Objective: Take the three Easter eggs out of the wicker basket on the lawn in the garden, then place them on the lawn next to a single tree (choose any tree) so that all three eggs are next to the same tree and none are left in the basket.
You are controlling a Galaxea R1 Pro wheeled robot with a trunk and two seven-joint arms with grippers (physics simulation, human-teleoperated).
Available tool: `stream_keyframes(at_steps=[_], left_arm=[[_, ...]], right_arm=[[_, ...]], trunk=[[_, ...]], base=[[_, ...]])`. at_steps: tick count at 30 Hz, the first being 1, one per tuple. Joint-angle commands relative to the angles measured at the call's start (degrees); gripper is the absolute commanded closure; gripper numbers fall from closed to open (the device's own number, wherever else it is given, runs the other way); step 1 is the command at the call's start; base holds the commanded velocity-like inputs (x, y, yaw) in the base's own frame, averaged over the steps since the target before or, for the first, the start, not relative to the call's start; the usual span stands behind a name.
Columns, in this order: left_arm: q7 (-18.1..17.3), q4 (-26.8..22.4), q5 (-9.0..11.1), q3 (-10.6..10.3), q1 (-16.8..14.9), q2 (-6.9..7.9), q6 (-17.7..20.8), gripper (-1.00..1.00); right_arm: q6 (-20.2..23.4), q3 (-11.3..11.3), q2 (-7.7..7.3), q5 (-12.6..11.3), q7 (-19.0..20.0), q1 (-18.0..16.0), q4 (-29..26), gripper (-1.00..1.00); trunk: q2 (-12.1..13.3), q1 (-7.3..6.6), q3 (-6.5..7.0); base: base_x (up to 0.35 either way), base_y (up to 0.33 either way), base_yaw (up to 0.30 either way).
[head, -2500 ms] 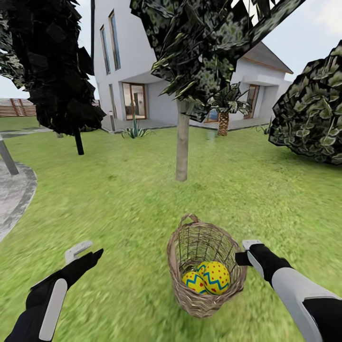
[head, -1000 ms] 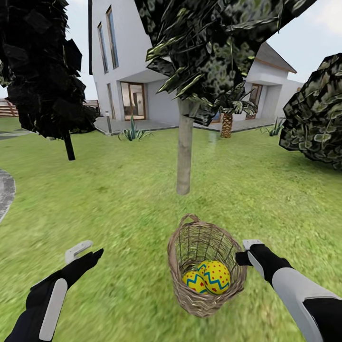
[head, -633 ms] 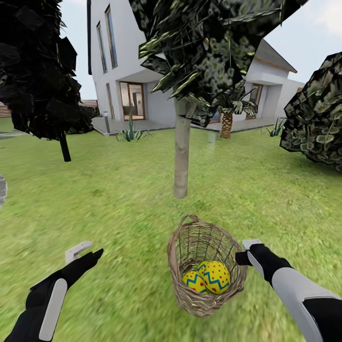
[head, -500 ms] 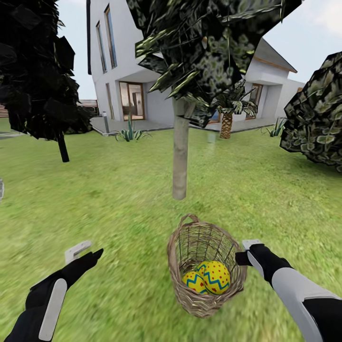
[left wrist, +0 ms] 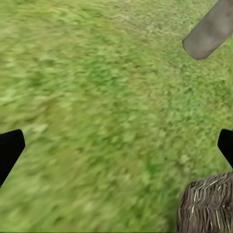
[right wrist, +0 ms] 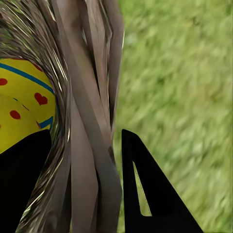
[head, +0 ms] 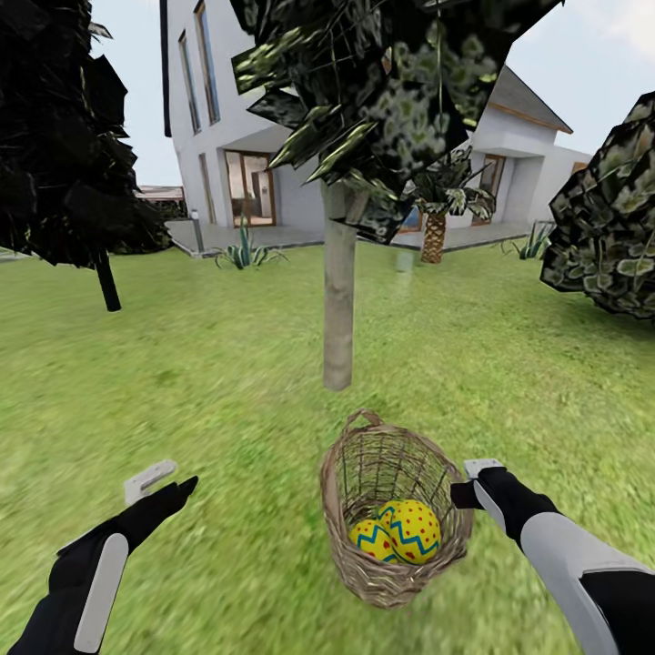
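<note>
The brown woven-twig basket hangs just short of the pale grey-beige tree trunk, its rim pinched by the right gripper. Yellow zigzag-banded eggs lie inside, trunkward of neither hand. The left gripper, spread and empty, hovers farther off.

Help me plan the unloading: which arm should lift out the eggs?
Left. The right end effector clamps the basket rim; the left end effector is open and empty beside it, free to reach the eggs.

Right gripper clamped; left gripper spread.
</note>
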Motion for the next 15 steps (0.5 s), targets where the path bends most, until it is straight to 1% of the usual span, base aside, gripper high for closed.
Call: stream_keyframes(at_steps=[1, 7, 15], left_arm=[[0.22, -0.07, 0.55, 0.06, -0.03, -0.02, 0.38, -1.00], [0.22, -0.07, 0.63, 0.13, -0.03, 0.06, 0.45, -1.00], [0.22, -0.16, 0.64, 0.15, -0.03, 0.07, 0.50, -1.00]], right_arm=[[0.31, 0.27, -0.04, -0.61, 0.09, -0.05, -0.14, 1.00], [0.37, 0.35, -0.04, -0.60, 0.09, -0.03, -0.14, 1.00], [0.30, 0.26, -0.06, -0.61, 0.09, -0.01, -0.14, 1.00]], trunk=[[-0.03, 0.02, -0.15], [-0.03, 0.02, -0.67], [-0.03, 0.02, -1.37]], base=[[0.321, -0.017, 0.000], [0.329, 0.004, 0.033], [0.330, 0.082, 0.065]])
